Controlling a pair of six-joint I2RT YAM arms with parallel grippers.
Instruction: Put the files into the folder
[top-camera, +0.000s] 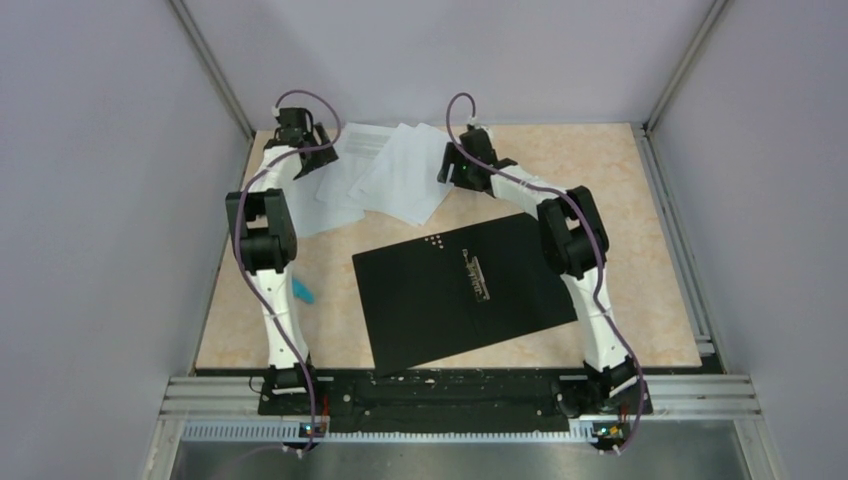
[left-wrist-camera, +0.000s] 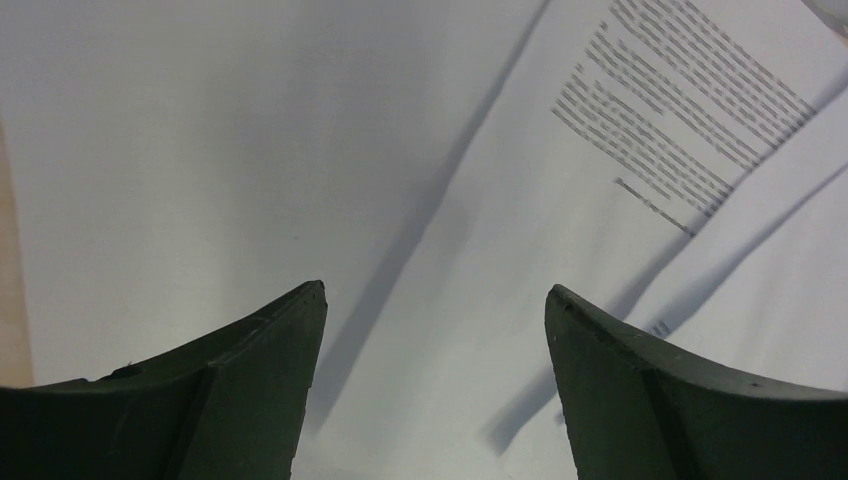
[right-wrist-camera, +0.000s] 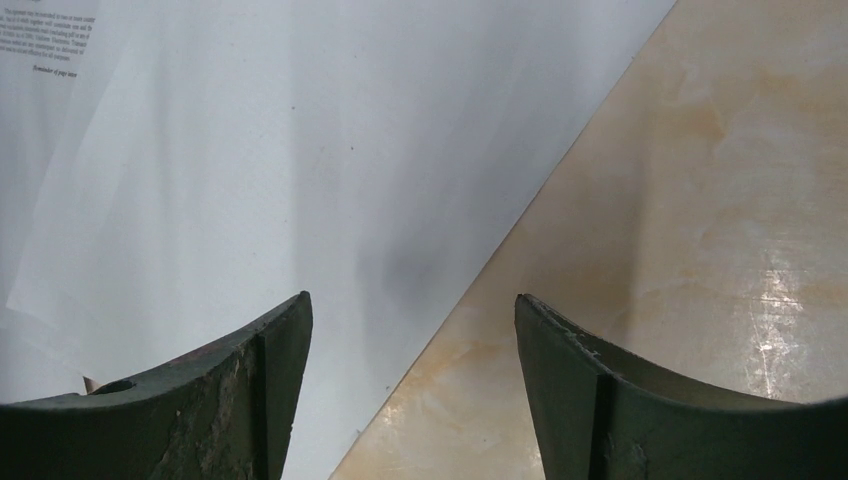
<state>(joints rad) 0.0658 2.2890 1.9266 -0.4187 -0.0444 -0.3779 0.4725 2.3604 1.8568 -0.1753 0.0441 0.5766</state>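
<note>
Hovering left gripper (left-wrist-camera: 435, 290): jaws spread wide with nothing between them, over the far-left sheets.
Right gripper (right-wrist-camera: 410, 297): jaws wide apart and empty, above the sheets' right edge, where paper meets table (right-wrist-camera: 720, 200).
Files (top-camera: 385, 175): white sheets fanned loosely at the far side, left of centre; one shows printed text.
Folder (top-camera: 460, 290): black face up, tilted, near centre, just beside the sheets; metal clip (top-camera: 478, 275) showing.
</note>
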